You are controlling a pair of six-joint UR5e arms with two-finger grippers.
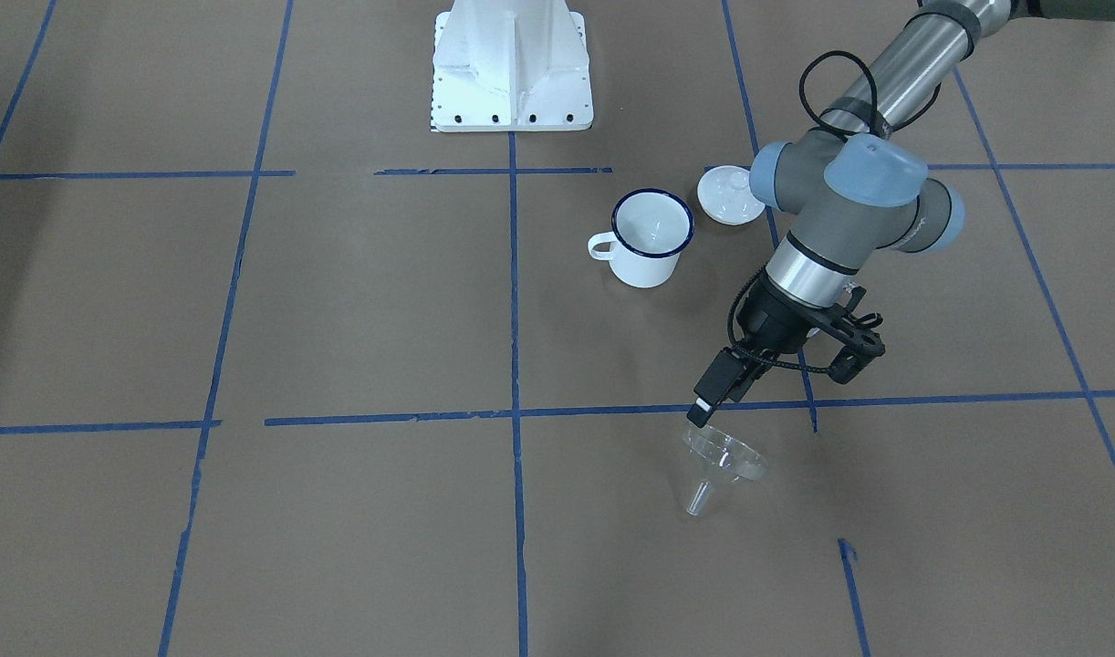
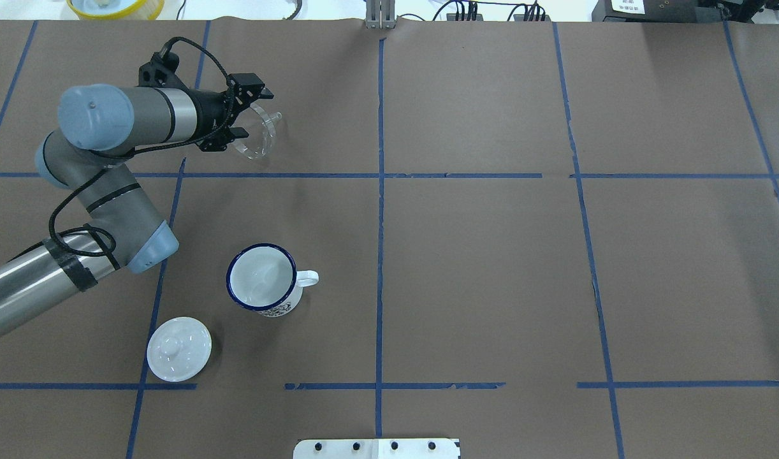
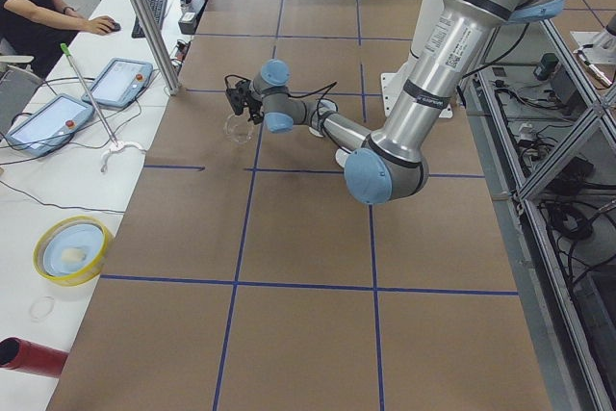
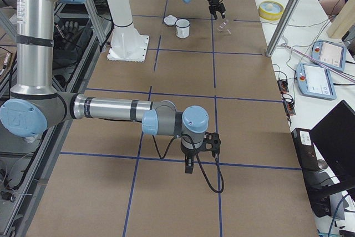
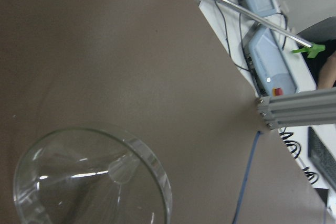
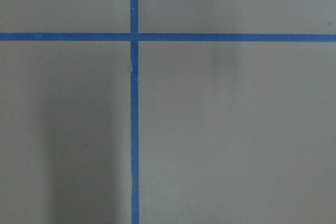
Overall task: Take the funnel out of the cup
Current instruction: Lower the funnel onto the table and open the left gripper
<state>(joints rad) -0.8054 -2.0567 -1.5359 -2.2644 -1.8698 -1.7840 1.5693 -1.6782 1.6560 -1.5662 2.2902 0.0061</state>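
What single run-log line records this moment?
funnel out of cup, tilted | left gripper open by it | cup upright, empty | right gripper unclear

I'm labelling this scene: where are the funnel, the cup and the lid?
funnel [image 2: 259,135]: overhead view, on its clear cone wall.
cup [image 2: 261,278]: overhead view, on its white inside bottom.
lid [image 2: 171,347]: overhead view, on its knob.

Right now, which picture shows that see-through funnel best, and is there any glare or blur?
Left wrist view: the funnel fills the lower corner, clearest, with white light streaks on its plastic. Front-facing view: it is faint against the brown table, outlined only by glints. Right wrist view: only taped table, with soft grey shadows.
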